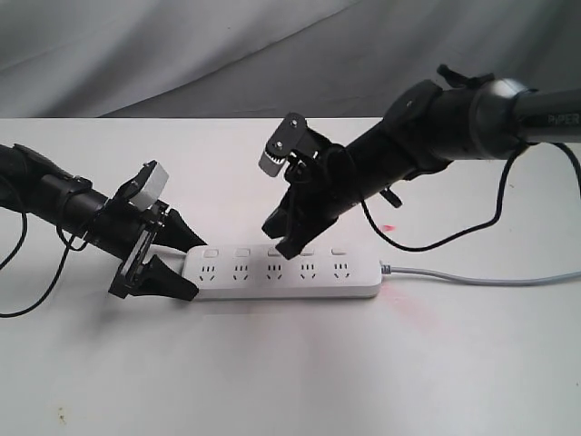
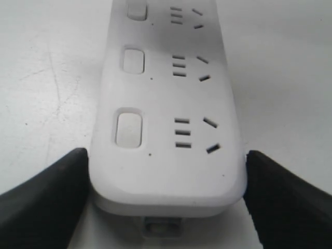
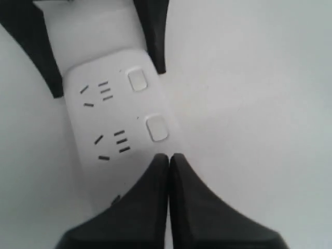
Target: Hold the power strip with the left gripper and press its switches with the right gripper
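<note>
The white power strip lies flat across the middle of the table, its grey cord running right. My left gripper straddles the strip's left end. In the left wrist view the black fingers touch both sides of the power strip, so the left gripper is shut on it. My right gripper is shut with nothing held. Its tip rests over the third of the switches. In the right wrist view the right gripper hides that button, and two switches show beyond it.
The table is white, with a grey cloth backdrop behind it. A black cable loops from the right arm down onto the table near the strip's right end. A small red spot marks the table there.
</note>
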